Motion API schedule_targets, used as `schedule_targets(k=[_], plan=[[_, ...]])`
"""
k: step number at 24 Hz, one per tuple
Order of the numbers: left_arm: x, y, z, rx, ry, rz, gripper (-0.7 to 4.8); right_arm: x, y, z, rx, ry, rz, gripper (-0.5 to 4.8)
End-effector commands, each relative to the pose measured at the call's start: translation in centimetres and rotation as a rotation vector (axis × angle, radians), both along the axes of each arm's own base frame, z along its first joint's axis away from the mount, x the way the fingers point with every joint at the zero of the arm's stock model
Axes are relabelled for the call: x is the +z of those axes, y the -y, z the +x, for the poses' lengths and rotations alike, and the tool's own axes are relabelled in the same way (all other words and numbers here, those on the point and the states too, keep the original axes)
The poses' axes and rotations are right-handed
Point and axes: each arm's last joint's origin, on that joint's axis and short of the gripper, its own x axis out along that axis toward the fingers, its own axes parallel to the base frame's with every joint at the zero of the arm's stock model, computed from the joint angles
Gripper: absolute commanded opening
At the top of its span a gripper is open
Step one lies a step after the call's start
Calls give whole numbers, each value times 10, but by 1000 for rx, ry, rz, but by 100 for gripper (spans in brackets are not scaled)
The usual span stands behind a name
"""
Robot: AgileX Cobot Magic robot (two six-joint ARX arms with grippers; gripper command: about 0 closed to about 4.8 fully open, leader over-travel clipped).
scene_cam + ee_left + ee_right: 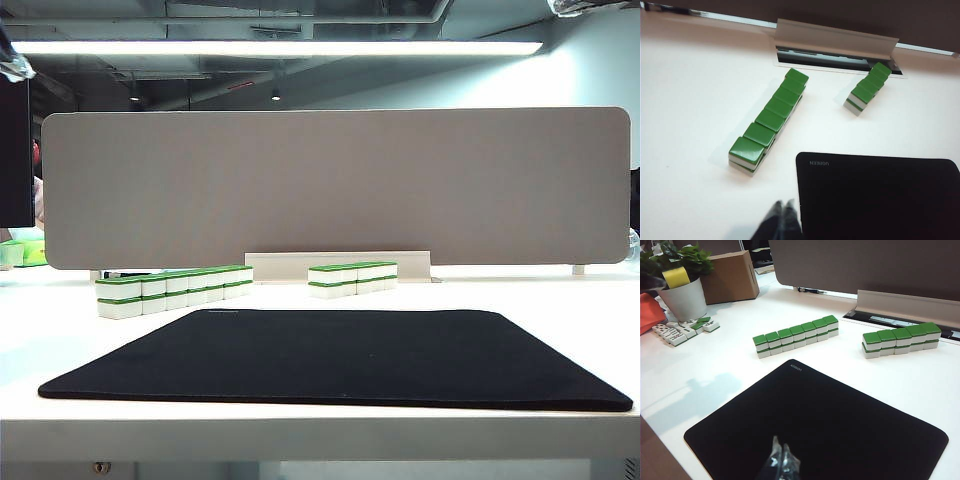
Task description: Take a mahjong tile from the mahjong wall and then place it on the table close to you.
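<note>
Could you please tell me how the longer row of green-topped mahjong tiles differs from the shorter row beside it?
The longer row of green-topped white mahjong tiles has seven stacks; the shorter green-topped row has five. In the exterior view the longer row sits on the left, the shorter row nearer the middle, by the white cable flap. Both are stacked two high, touching side by side, beyond the black rectangular mat.

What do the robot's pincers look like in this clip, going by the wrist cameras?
Little shows. The left pincer appears as two slim dark fingertips, blurred, with greyish glints. The right pincer looks alike: dark, narrow tips with a glossy, crinkled sheen, possibly a wrapping. No cables, markings or arm links are visible; the exterior view shows the left pincer's tip at its upper left edge.
</note>
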Motion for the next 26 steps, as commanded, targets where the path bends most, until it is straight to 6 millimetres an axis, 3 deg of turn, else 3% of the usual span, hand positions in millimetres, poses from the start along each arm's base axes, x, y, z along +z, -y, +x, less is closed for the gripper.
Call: schedule_targets(k=[1, 9, 18, 21, 23, 26], plan=[[13, 0, 22, -15, -59, 0, -5, 3, 0, 0, 1, 19, 3, -1], [38, -2, 76, -25, -184, 8, -3, 3, 0, 0, 1, 19, 4, -1], [47, 5, 130, -93, -284, 104, 1, 3, 0, 0, 0, 19, 3, -1], [46, 9, 158, -75, -340, 190, 91, 3, 0, 0, -2, 19, 3, -1], [43, 14, 174, -84, -396, 226, 120, 3, 0, 0, 0, 18, 3, -1], [31, 15, 194, -105, -454, 249, 122, 3, 1, 0, -5, 18, 3, -1]])
